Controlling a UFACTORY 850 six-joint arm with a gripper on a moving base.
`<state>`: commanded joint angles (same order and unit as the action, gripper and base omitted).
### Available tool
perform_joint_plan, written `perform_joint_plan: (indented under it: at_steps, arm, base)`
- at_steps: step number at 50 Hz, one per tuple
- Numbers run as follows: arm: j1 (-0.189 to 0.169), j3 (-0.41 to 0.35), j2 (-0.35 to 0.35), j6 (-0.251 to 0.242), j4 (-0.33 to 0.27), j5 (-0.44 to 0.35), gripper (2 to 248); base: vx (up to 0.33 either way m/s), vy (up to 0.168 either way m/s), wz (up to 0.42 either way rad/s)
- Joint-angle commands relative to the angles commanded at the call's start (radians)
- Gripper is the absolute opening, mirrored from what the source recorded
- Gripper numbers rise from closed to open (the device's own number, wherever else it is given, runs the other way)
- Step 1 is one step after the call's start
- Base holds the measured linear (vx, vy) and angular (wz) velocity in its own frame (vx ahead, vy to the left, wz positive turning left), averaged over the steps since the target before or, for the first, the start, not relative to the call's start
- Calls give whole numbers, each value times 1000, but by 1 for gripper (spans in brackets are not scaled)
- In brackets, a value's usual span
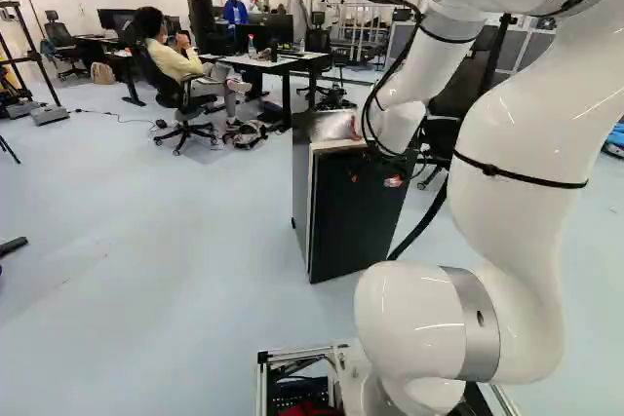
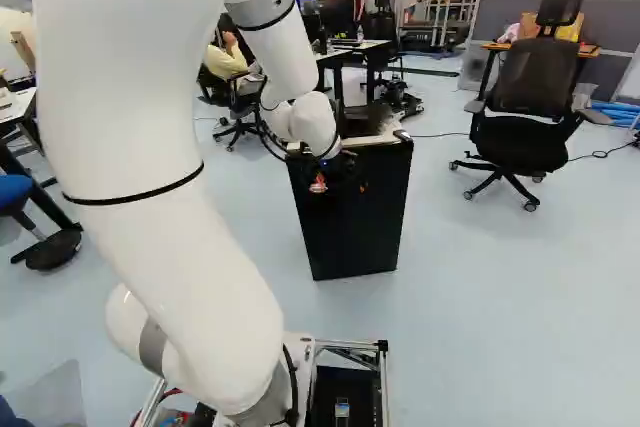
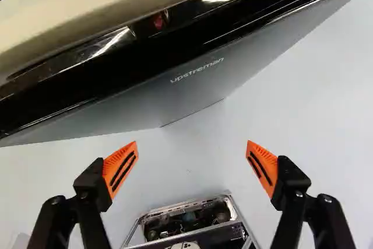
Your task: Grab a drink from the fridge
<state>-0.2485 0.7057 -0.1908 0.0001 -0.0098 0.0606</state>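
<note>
Pale floor all around the fridge; office chair off to its right in the right base view; fingers are spread wide with nothing between them, up near the fridge's top front edge; can't see the drink, guessing it's behind that shut-looking door; my worry is a crooked approach, fingers skidding off the glossy edge or shoving the whole fridge back.

I recorded my arm raised and bent over toward the fridge; the gripper pointed downward near its front upper edge, fingers spread wide.
</note>
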Motion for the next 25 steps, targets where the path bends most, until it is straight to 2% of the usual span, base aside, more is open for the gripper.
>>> perform_joint_plan:
  at_steps: [25]
  arm:
    - [25, 34, -28, 0, 0, 0, 247]
  base:
    - [0, 0, 0]
